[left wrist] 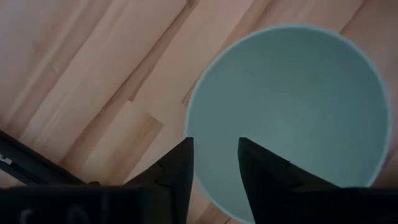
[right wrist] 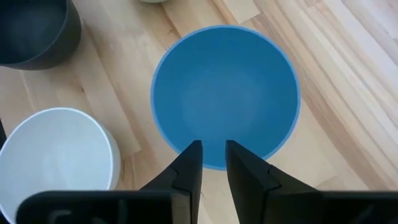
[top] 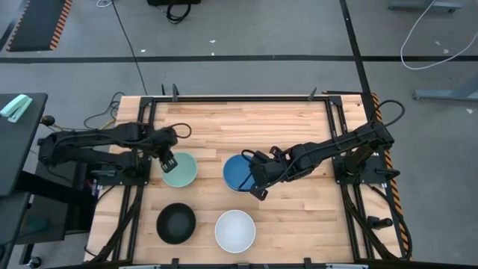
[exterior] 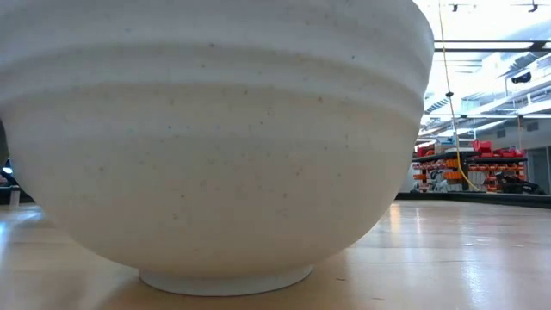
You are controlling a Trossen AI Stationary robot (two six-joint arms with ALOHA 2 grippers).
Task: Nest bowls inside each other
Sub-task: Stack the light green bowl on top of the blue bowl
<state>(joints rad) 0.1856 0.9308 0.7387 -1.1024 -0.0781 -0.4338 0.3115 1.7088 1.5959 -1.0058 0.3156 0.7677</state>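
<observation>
While all four bowls sit upright, left fingers (left wrist: 214,171) hover above the mint bowl's (left wrist: 292,106) rim, right fingers (right wrist: 213,163) the blue bowl's (right wrist: 227,93), both parted.

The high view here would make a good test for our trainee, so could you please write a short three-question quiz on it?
1. True or false: the mint bowl and the blue bowl are already nested.
2. Which bowl lies beside the black bowl in the row of two farther from the arms' bases? A) blue B) white C) mint
3. Fill in: the left pincer hovers over the rim of the ____ bowl.

Key: 1 false, each of the four visible bowls sits apart on the table. 2 B, the white bowl. 3 mint.
</observation>
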